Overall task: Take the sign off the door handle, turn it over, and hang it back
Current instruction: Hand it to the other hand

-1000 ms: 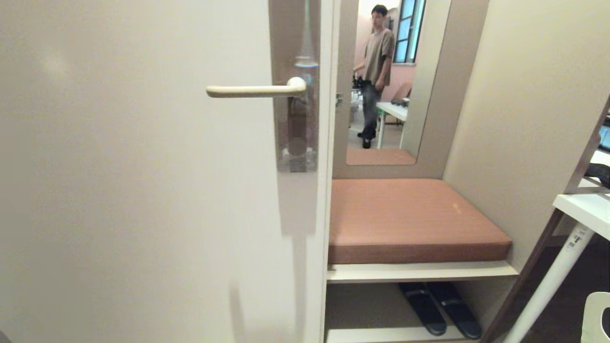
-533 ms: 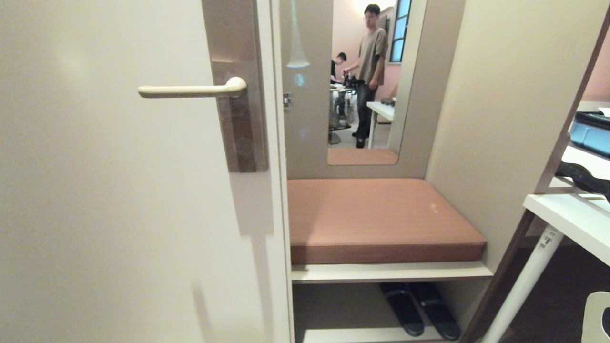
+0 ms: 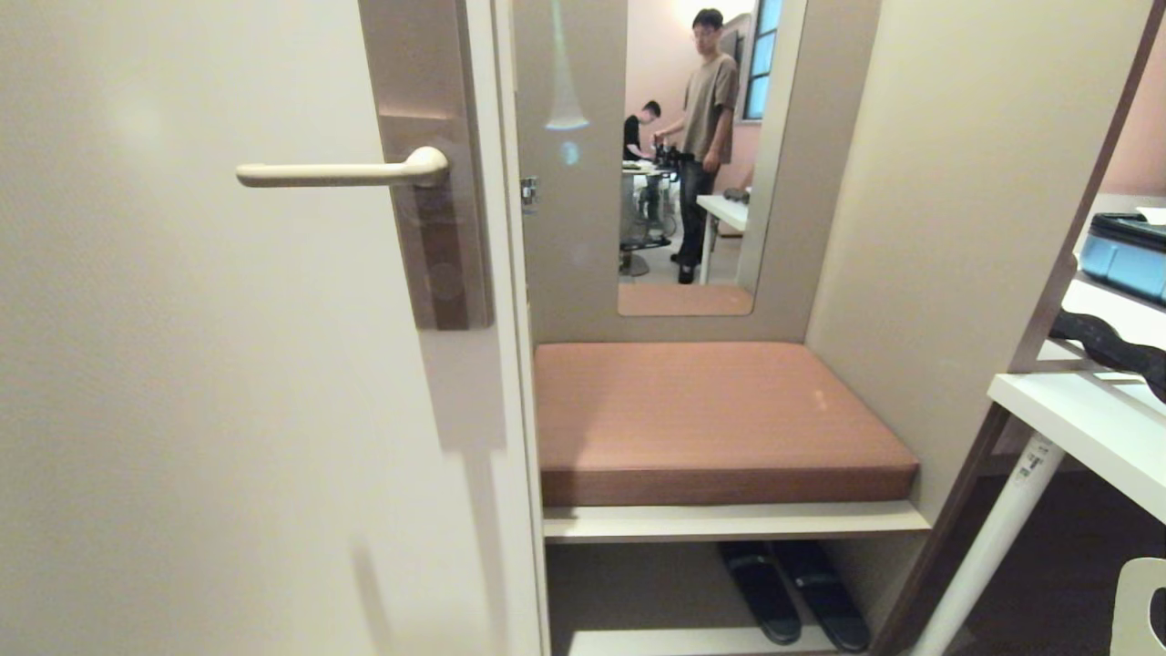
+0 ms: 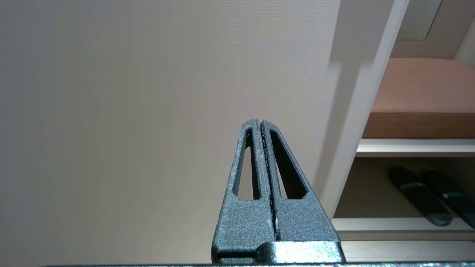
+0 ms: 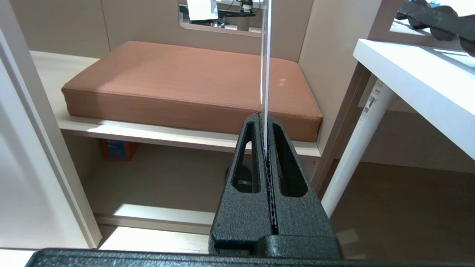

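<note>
A narrow entry nook fills the head view: a pale door point(image 3: 182, 364) on the left and, past its right edge, a built-in seat with a brown cushion point(image 3: 710, 410), a mirror point(image 3: 692, 155) above it showing two people, and a pair of dark slippers point(image 3: 792, 592) on the shelf beneath. The corner of a white worktop point(image 3: 1084, 419) juts in at the right. The door handle point(image 3: 337, 172) sticks out level from a brown plate point(image 3: 437, 228) near the door's right edge, and nothing hangs on it. Neither arm shows in the head view. The left gripper point(image 4: 261, 124) faces the bare door lower down, its fingers point(image 4: 243, 218) pressed together on nothing. The right gripper point(image 5: 264, 116) points toward the front edge of the cushion, and its fingers point(image 5: 241, 215) are clenched on a thin white sheet seen edge-on that rises straight out from between them; this looks like the sign point(image 5: 264, 55), though no print can be read from this angle. So the first step appears done, with the sign off the handle and in the right gripper. Which face is now outward cannot be told. What is left is bringing the sign to the handle, well apart from it now, and slipping its hole over the free end.
</note>
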### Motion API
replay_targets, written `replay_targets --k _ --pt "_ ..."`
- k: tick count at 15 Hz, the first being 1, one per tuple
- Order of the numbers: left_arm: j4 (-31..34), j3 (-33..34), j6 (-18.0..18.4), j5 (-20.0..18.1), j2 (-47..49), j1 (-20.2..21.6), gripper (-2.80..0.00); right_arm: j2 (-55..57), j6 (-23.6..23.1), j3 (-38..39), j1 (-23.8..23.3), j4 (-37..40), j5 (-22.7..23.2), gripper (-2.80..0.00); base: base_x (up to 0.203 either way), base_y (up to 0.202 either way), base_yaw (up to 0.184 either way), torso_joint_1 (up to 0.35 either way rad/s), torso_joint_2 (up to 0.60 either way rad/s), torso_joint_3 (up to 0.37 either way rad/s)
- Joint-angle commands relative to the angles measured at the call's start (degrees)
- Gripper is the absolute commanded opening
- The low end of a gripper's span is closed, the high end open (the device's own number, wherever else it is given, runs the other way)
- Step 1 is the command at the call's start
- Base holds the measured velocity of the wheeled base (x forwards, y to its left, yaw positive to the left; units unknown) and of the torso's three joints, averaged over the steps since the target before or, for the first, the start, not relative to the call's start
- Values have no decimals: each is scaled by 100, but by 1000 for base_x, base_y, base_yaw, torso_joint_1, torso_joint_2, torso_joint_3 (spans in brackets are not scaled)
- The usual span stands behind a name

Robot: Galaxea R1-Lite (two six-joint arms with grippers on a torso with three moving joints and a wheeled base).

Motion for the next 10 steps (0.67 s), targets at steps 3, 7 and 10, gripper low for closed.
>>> replay_targets --k 3,7,10 --pt "2 0 -19 3 0 4 -280 5 -5 0 4 2 2 -280 0 0 0 0 0 0" --pt "-7 0 -35 12 0 4 -280 5 -5 0 4 2 2 -280 0 0 0 0 0 0" --pt "-7 0 16 -6 0 4 -280 5 -5 0 4 2 2 -280 0 0 0 0 0 0"
